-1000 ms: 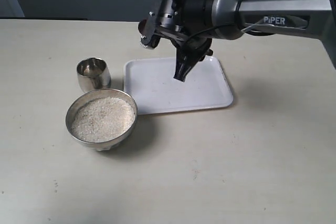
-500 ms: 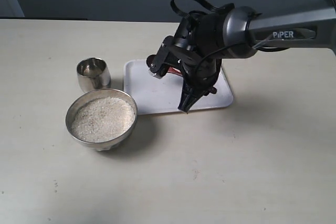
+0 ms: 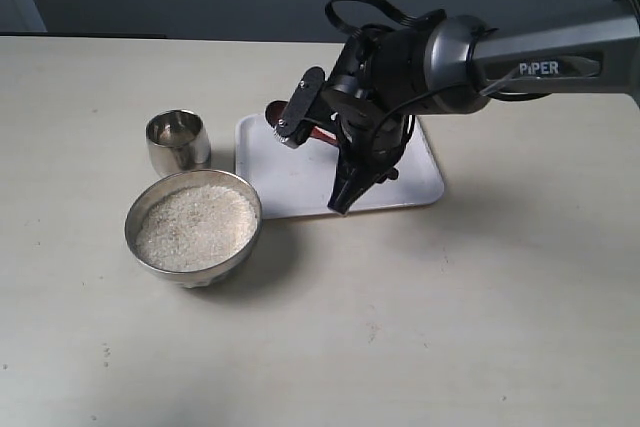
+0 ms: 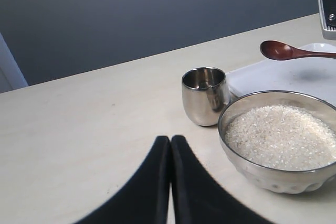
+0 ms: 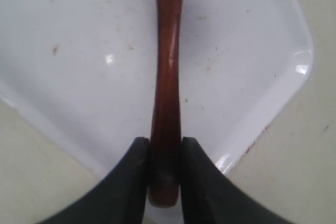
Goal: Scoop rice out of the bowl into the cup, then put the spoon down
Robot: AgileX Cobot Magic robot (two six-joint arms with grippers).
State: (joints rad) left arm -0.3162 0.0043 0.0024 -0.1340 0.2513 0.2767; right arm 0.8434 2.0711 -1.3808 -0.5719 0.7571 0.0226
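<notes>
My right gripper (image 3: 340,203) (image 5: 165,145) is shut on the handle end of the reddish-brown wooden spoon (image 5: 168,66), low over the front edge of the white tray (image 3: 290,162). The spoon's oval head (image 3: 271,108) (image 4: 278,50) hangs above the tray's left part and looks empty. Left of the tray stands the small steel cup (image 3: 178,142) (image 4: 205,98); whether it holds grains cannot be told. In front of it is the wide steel bowl (image 3: 190,175) (image 4: 262,174), full of white rice (image 3: 195,227) (image 4: 283,135). My left gripper (image 4: 170,139) is shut and empty, held up well to the left of the bowl and cup.
The beige table (image 3: 450,327) spreads round everything, with a dark wall behind. The tray (image 5: 79,51) bears small reddish specks. The right arm's wrist camera housing (image 3: 298,107) juts out over the tray beside the spoon's head.
The right arm has come down from above the tray's middle to its front edge with the spoon in its grip, then shifted slightly left. Bowl and cup have not moved.
</notes>
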